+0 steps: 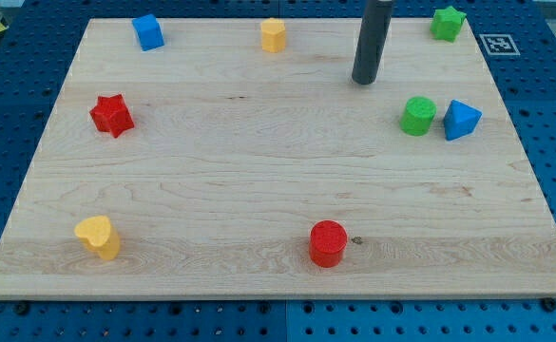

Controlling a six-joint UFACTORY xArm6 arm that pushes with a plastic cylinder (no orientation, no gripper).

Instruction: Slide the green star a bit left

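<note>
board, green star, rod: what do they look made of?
Board: pale wood, with visible grain lines and small knots, and a smooth matte finish. Green star: probably moulded plastic, given its uniform saturated colour and slight sheen. Rod, ending at my tip to the view's left of and below the star: dark and smooth with a soft highlight; metal or plastic, can't tell which.

The green star (448,22) is a small, bright green block. It lies flat at the upper right of the frame, near the board's top-right corner.
</note>
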